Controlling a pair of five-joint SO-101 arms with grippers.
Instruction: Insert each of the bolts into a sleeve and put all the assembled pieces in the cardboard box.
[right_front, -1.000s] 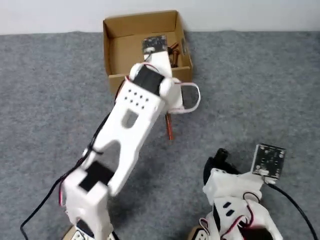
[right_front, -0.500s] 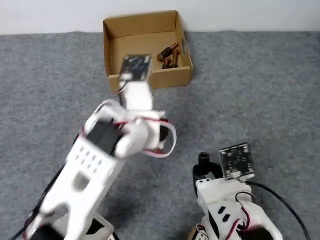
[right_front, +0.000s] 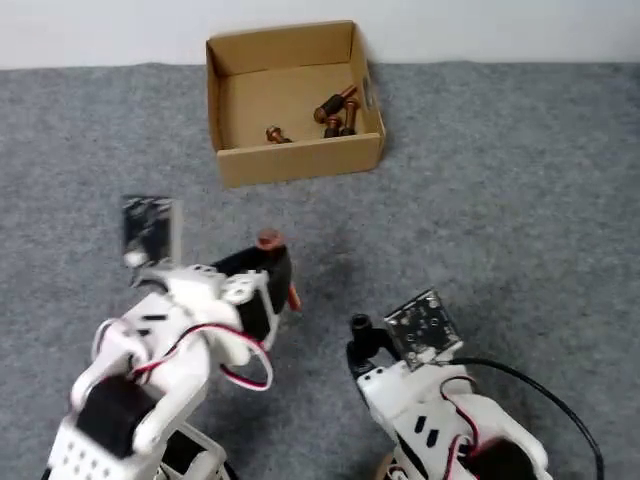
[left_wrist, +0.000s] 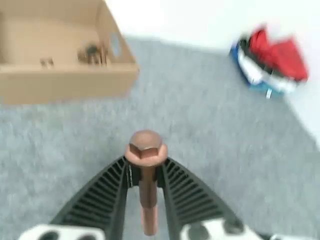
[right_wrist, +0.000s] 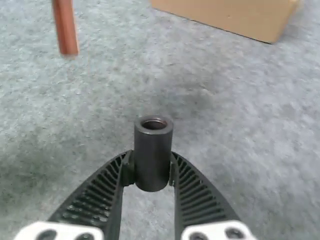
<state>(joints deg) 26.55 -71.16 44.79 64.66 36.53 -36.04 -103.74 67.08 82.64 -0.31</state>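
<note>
While the left tool (left_wrist: 146, 169) grips a bolt (left_wrist: 145, 150), the right tool (right_wrist: 151, 165) clasps a sleeve (right_wrist: 153, 145).

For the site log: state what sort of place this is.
Probably a robot lab or test bench: a grey carpeted table, a plain white wall behind, the left gripper holding a bolt and the right gripper a sleeve, near a cardboard box.

Lit brightly and evenly, softly, from overhead. Threw only faint, diffuse shadows across the grey carpeted table (right_front: 520, 180). Shaded the inside of the cardboard box (right_front: 296, 160) slightly along its walls. Caught a dull sheen on the bolt (left_wrist: 145, 150) head and the sleeve (right_wrist: 153, 150) rim. Bleached the white wall (left_wrist: 200, 20) almost to glare.
</note>
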